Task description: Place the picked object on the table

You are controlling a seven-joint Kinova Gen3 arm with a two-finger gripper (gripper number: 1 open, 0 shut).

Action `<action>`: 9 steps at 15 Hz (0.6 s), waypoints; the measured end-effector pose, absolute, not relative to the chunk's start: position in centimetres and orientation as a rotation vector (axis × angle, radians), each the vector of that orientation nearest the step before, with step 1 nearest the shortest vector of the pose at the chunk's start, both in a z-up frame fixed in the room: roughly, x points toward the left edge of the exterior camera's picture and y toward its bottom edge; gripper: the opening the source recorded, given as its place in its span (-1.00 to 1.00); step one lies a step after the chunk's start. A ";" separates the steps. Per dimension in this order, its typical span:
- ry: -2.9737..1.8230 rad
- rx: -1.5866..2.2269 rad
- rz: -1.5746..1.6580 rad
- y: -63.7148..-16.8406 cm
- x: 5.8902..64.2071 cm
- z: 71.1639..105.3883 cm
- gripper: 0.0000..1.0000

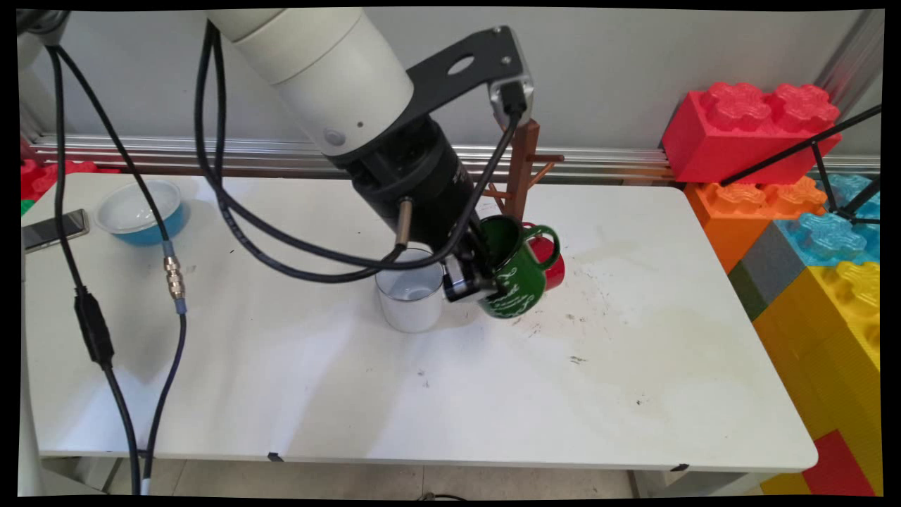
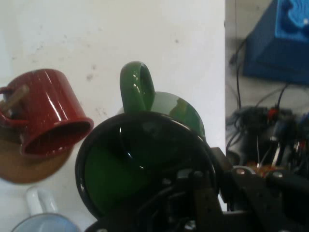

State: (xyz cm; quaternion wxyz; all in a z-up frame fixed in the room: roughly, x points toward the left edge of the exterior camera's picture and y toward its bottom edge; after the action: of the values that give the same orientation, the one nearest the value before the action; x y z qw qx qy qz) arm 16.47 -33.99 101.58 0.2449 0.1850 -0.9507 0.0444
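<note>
My gripper (image 1: 479,271) is shut on the rim of a green mug (image 1: 517,271), holding it tilted just above the table, its handle pointing to the right. In the hand view the green mug (image 2: 145,159) fills the middle, one finger inside its dark mouth. A red mug (image 1: 552,264) hangs right behind it on a peg of the brown wooden mug tree (image 1: 522,165); the red mug (image 2: 50,113) shows at the left of the hand view. A white mug (image 1: 410,296) stands on the table just left of the gripper.
A blue bowl (image 1: 141,211) with a white inside and a phone (image 1: 53,229) lie at the table's far left. Large toy bricks (image 1: 788,183) are stacked past the right edge. Black cables (image 1: 98,331) hang over the left side.
</note>
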 end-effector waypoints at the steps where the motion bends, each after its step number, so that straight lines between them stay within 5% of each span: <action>1: -2.617 0.482 0.124 -33.9 16.4 101.5 -1.00; 9: -2.741 0.336 0.160 -33.1 15.4 99.9 -1.00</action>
State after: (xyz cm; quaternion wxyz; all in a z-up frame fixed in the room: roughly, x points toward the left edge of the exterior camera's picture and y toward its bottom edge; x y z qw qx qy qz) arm 15.39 -33.15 99.87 0.1866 0.1194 -0.9735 0.0567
